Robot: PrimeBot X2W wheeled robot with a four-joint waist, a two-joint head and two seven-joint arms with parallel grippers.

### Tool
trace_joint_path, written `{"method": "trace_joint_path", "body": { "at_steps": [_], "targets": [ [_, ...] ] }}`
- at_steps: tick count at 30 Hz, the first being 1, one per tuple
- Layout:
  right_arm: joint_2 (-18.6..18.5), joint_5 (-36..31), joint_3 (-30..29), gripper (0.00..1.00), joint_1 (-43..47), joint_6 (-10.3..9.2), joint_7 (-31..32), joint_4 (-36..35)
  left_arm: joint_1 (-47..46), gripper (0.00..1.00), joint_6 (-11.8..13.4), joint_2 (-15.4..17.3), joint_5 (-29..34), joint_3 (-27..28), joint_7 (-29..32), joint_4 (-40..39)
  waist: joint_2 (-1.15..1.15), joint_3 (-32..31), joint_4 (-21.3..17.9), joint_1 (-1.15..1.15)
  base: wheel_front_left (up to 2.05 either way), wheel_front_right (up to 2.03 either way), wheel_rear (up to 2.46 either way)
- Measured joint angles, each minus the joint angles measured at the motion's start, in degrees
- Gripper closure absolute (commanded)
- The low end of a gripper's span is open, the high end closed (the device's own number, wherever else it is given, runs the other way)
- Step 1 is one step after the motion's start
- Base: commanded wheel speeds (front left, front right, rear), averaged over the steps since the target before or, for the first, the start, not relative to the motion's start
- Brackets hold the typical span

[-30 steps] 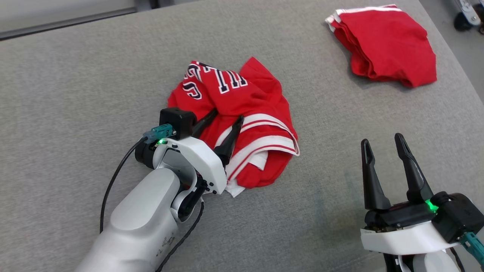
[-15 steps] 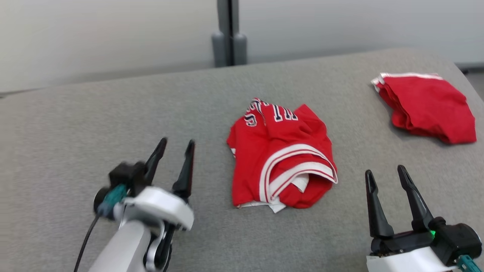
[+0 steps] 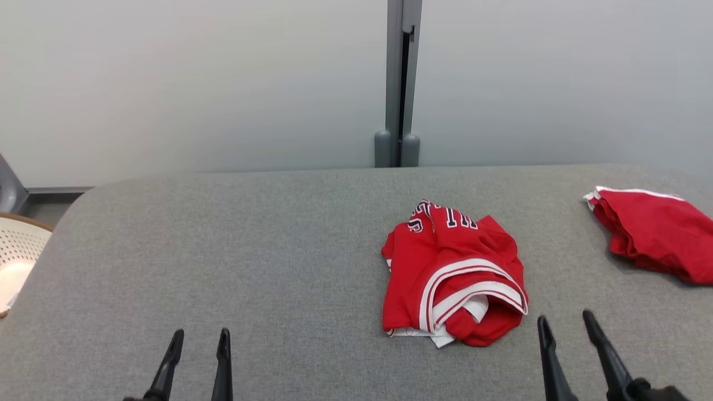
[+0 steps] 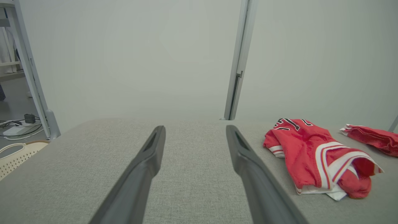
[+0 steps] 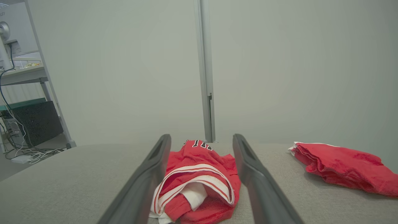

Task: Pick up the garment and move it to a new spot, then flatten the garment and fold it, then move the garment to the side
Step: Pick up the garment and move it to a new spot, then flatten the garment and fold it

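Note:
The garment (image 3: 454, 278) is a red jersey with white-striped trim and dark lettering, lying bunched and roughly folded on the grey padded table (image 3: 250, 250), right of centre. Low at the left of the head view my left gripper (image 3: 200, 334) stands open and empty, well to the left of the jersey. My right gripper (image 3: 564, 318) is open too, just right of the jersey's near edge and apart from it. In the left wrist view the garment (image 4: 314, 152) lies right of the open left gripper (image 4: 195, 127). The right wrist view shows the garment (image 5: 199, 174) between and beyond the right gripper (image 5: 202, 137).
A second red garment (image 3: 657, 239) lies folded at the table's far right, also seen from the right wrist (image 5: 342, 166). A pale perforated basket (image 3: 16, 256) stands off the left edge. A grey wall with a vertical post (image 3: 396, 83) rises behind the table.
My left gripper has drawn back from the jersey to the lower left, leaving it on the table. The head camera has tilted up, bringing the wall into view.

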Motion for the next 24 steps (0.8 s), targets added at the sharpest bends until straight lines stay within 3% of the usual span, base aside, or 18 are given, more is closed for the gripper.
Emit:
{"method": "trace_joint_path", "body": {
  "at_steps": [8, 24],
  "targets": [
    [0.04, 1.01, 1.59, 0.00, 3.13, -0.01, 0.00, 2.43, 4.17, 0.00, -2.61, -0.76, 3.60, 1.16, 0.00, -1.58, 0.00, -2.86, 1.62, 0.00, 0.00, 0.00, 0.00],
    [-0.21, 0.23, 1.46, 0.00, 3.27, -0.01, 0.00, 2.11, 4.44, 0.00, -1.80, -0.81, 4.09, -0.52, 0.00, -2.20, 0.00, -2.73, 1.86, 0.00, 0.00, 0.00, 0.00]
  ]
}}
